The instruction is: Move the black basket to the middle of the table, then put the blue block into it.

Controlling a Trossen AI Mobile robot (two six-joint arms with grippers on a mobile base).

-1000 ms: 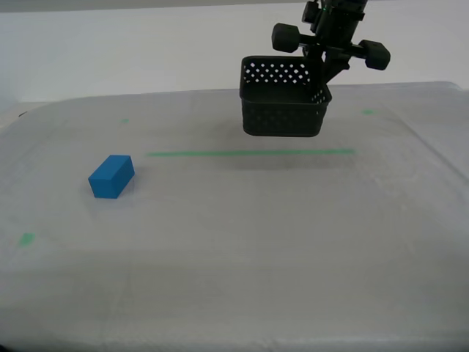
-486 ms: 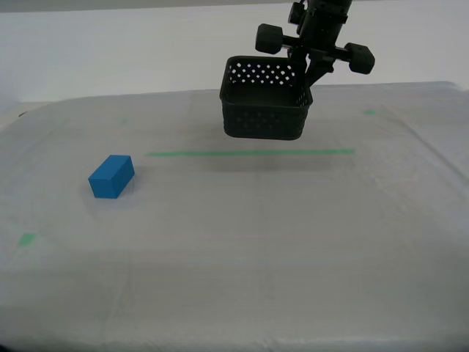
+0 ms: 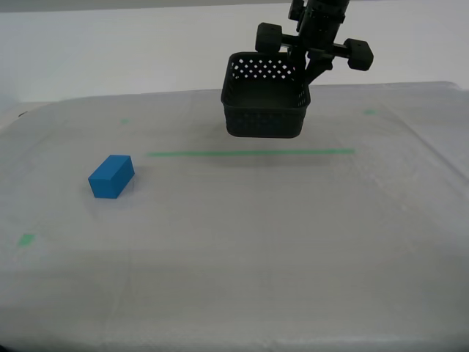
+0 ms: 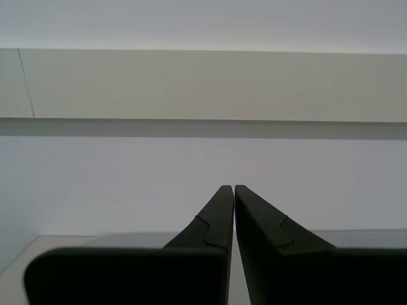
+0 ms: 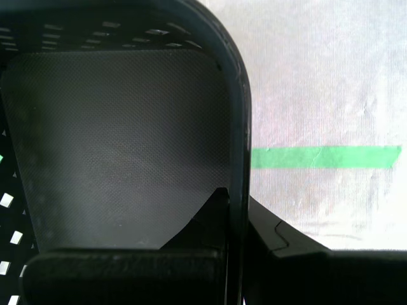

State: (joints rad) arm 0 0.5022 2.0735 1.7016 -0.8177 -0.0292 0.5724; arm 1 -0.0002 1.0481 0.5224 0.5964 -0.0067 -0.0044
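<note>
My first gripper has its fingers clamped on one wall of the black basket, one finger inside the wall and one outside. The basket hangs upright in the air above the desk, clear of the cloth, toward the far edge in the exterior view. Its floor is bare. A long green tape strip lies on the desk below and just in front of the basket. The blue block rests on the desk, well apart from the basket, toward the exterior view's left. My second gripper has its fingers pressed together on nothing, facing a pale wall.
</note>
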